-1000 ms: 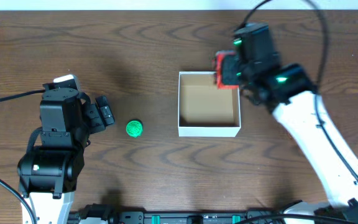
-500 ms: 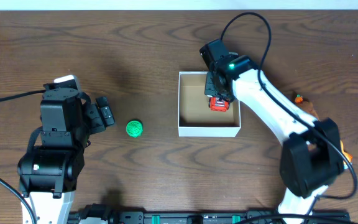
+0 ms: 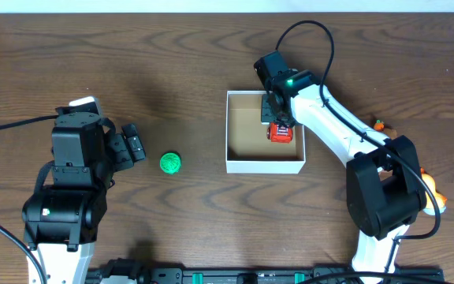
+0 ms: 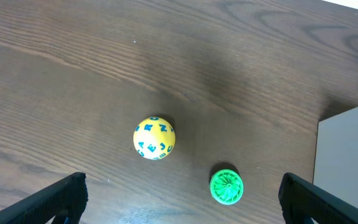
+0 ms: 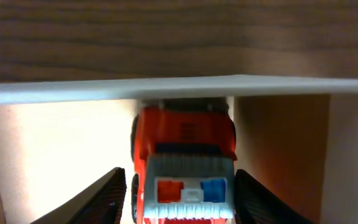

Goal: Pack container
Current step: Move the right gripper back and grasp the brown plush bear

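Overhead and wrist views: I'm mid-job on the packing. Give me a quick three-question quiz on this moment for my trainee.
1. True or false: the toy truck lies inside the box.
2. In the left wrist view, which ball lies nearer the box? A) green B) yellow C) both equally near
3. Fill in: the left gripper is ____ (open or shut).

Key:
1. True.
2. A, the green ball.
3. Open, with nothing between its fingers.
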Controlling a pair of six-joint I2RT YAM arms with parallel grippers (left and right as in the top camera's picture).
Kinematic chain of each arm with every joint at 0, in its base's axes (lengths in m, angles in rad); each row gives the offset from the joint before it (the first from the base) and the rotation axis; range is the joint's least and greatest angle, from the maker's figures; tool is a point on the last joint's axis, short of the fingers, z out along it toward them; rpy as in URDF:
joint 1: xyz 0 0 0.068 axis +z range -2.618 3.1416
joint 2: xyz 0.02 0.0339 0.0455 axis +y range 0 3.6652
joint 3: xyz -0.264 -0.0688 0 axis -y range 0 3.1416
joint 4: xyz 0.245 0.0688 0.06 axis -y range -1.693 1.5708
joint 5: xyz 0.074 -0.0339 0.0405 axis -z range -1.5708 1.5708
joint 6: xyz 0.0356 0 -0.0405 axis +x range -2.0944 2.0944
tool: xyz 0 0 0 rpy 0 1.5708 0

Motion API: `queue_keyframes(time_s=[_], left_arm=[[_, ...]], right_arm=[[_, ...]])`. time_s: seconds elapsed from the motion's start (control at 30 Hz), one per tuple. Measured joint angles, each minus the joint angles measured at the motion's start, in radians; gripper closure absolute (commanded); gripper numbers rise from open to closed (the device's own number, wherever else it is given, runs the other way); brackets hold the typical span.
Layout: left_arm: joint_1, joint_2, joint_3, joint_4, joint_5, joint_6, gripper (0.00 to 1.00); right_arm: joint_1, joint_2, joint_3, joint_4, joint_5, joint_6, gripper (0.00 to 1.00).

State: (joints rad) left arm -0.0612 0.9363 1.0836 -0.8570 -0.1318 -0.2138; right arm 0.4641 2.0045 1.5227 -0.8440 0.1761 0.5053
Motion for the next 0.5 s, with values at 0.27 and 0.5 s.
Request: queue_keyframes(time_s=[0.27, 0.5], left_arm=[[0.0, 0.001, 0.0, 0.0, 0.0, 0.0, 0.02], [0.0, 0.002, 0.0, 0.0, 0.0, 0.0, 0.02]], right_arm=[[-0.019, -0.048, 0.171, -0.079, -0.024, -0.111, 0.13], [-0.294, -0.295, 0.282, -0.213, 0.011, -0.209, 0.09]])
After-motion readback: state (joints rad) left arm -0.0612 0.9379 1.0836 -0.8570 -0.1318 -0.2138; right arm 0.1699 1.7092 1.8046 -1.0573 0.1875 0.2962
